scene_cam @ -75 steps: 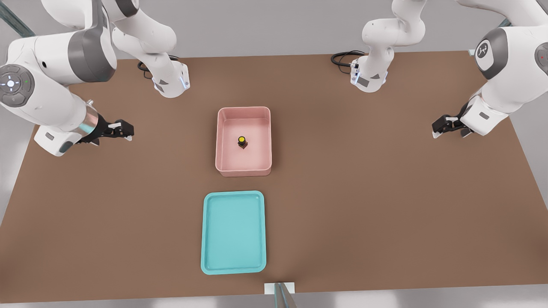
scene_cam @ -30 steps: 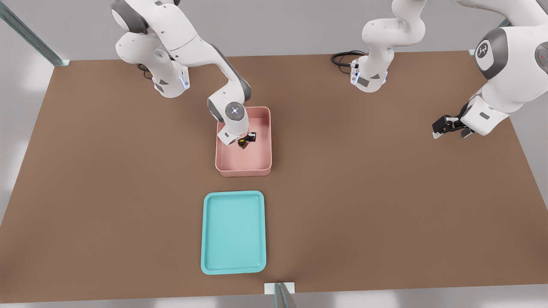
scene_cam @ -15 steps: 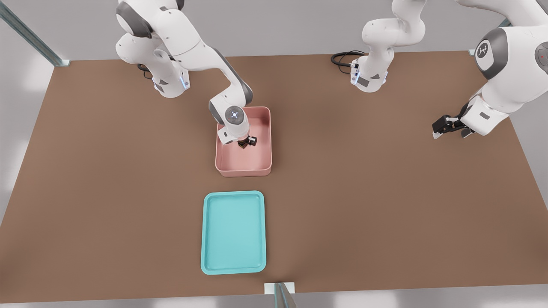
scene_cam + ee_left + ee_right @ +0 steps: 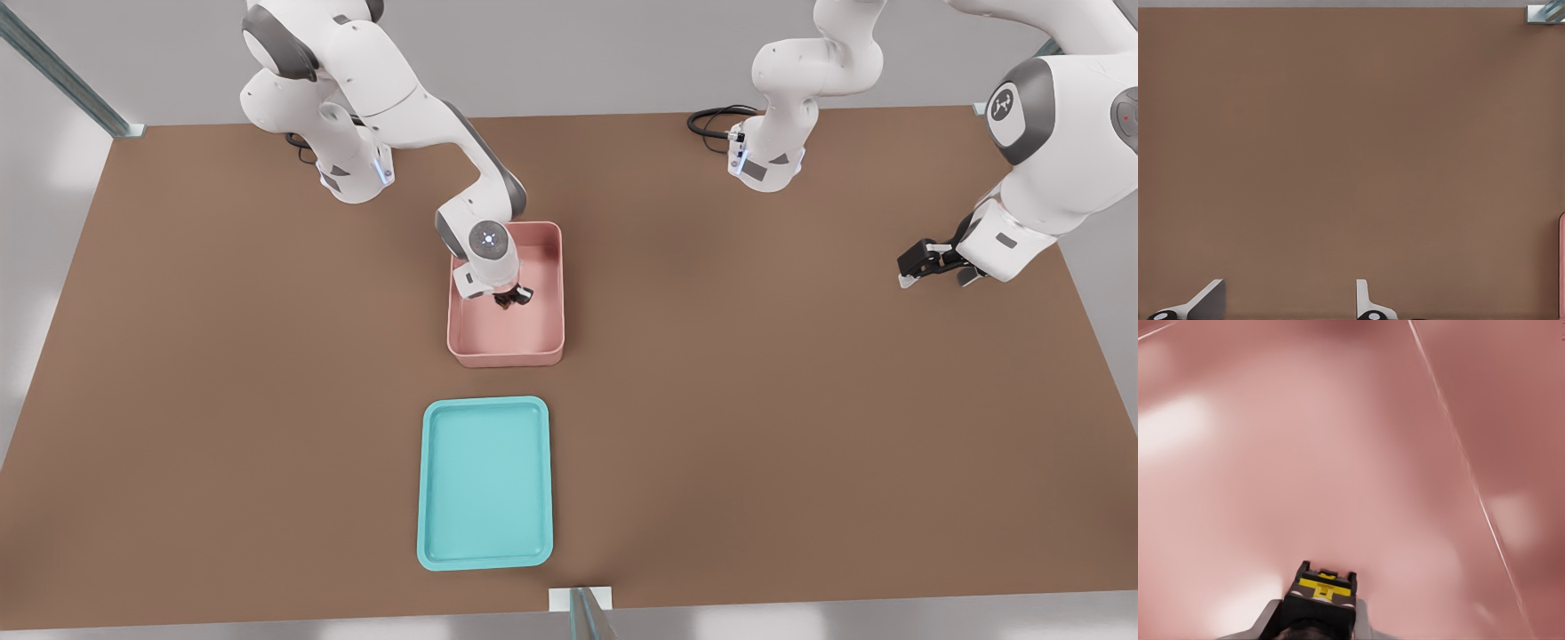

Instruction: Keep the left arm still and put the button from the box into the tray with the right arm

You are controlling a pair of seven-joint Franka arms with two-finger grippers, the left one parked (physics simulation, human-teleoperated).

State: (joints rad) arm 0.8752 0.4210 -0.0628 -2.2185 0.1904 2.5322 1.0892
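The right arm reaches down into the pink box (image 4: 507, 358), which stands mid-table. Its gripper (image 4: 509, 297) is low over the box floor, near the middle of the box. In the right wrist view the button (image 4: 1323, 590), a yellow cap on a black base, sits between the two grey fingertips of the gripper (image 4: 1318, 617), which is shut against its sides. The pink box floor (image 4: 1338, 453) fills the rest of that view. From the front the wrist hides the button's yellow cap. The turquoise tray (image 4: 484, 482) lies nearer the camera than the box, with nothing in it.
Brown tabletop (image 4: 756, 400) spreads around the box and the tray. The two arm bases (image 4: 356, 173) (image 4: 765, 160) stand at the far edge with black cables. The parked arm hangs over the front view's right side. A pink box edge (image 4: 1562, 267) shows in the left wrist view.
The right arm swung in from the front view's left to the box, then lowered its gripper onto the button, covering the yellow cap. Box and tray have not moved.
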